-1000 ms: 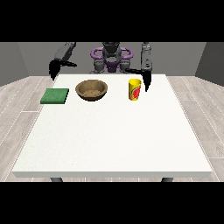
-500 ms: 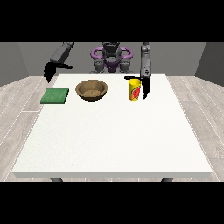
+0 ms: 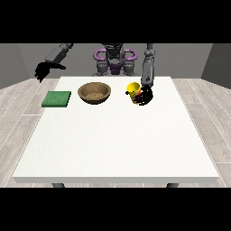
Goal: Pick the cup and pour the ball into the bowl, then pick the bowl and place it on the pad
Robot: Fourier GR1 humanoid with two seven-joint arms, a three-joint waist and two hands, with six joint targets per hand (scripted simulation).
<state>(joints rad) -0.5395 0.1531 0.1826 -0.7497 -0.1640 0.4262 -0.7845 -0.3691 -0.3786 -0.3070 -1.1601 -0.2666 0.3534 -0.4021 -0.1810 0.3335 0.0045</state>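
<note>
A yellow cup [image 3: 133, 90] with a red mark stands at the far right of the table, tilted a little. The hand at the view's right [image 3: 145, 95] has its fingers curled round the cup's right side. No ball can be made out in the cup. A brown wooden bowl [image 3: 94, 93] sits left of the cup. Further left a green pad [image 3: 57, 99] lies flat. The hand at the view's left [image 3: 43, 69] hangs raised beyond the table's far left corner, away from everything.
The white table [image 3: 113, 140] stretches towards the camera. The robot's purple and grey torso [image 3: 114, 60] stands behind the far edge.
The hand at the view's right has come down and closed round the cup, which now leans slightly. The hand at the view's left has lifted further out to the left.
</note>
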